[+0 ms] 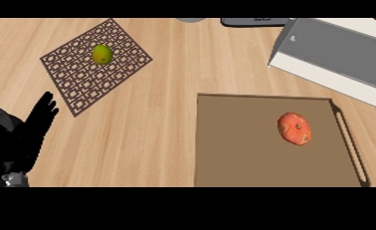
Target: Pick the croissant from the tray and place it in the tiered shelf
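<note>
Resting open at the counter's lower left edge, the left hand [33, 129] held nothing, its fingers straight and pointing up. Well apart from it, the croissant [294, 128] lay on the tray [235, 144], toward its right side near the rim. Beyond the tray's far right corner stood the tiered shelf [327, 55]. A green fruit [102, 54] sat on a patterned mat [88, 82] at the counter's [169, 99] far left.
</note>
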Controlling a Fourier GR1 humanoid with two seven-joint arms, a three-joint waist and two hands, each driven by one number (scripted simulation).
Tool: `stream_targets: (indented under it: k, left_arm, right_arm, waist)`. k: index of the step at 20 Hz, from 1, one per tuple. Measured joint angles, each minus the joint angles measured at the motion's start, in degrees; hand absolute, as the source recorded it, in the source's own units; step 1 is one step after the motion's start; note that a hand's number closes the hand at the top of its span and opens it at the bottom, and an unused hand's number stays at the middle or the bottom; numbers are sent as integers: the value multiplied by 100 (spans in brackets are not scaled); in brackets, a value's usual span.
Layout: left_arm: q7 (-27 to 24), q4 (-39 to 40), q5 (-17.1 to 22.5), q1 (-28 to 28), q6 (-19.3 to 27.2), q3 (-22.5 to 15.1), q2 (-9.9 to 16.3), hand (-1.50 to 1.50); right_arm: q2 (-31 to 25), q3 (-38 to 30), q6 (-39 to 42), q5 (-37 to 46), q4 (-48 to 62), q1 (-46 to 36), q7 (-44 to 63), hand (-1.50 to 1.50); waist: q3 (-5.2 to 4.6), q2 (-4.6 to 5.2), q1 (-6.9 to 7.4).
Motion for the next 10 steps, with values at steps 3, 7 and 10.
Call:
stream_targets:
  k: [3,7,10]
  left_arm:
    - [-18,62,93,0,-87,112,86,0]
    - [-87,94,75,86,-53,121,24,0]
    - [-101,85,80,127,-54,161,45,0]
  right_arm:
    - [-576,-538,487,-263,-8,374,242,-150]
    - [-1376,-1357,1343,-538,380,1002,258,-150]
    - [-1906,-2087,1981,-663,800,1499,66,-150]
  waist:
    - [3,-7,-48]
    - [9,-16,-123]
    - [14,-24,-180]
